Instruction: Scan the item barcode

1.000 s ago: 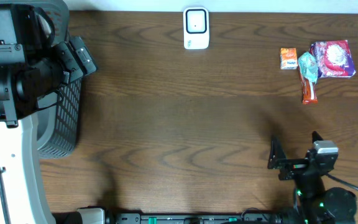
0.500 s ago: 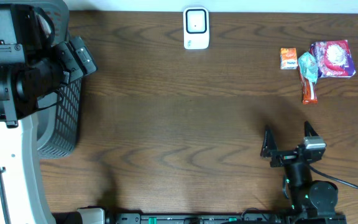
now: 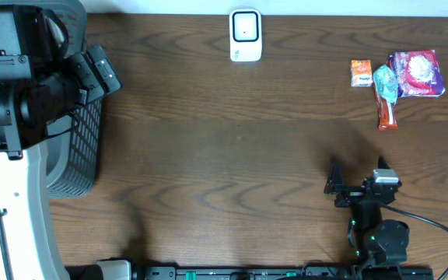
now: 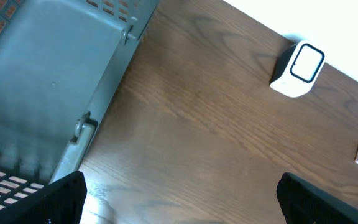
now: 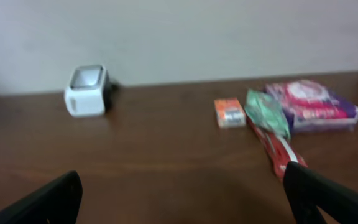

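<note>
Overhead, right hand (image 3: 356, 174) spread wide (holding nothing), left hand (image 4: 179, 199) likewise spread, empty

Overhead looks straight down on your whole table (image 3: 208, 140). Your left wrist camera tilts down from over the basket (image 4: 36, 74); the right sits low, facing the wall (image 5: 166, 31). All three share the scanner (image 3: 245, 35).

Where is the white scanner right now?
In the overhead view the white scanner stands at the far edge of the table, near the middle, left of the orange packet and right of the grey basket.
</note>
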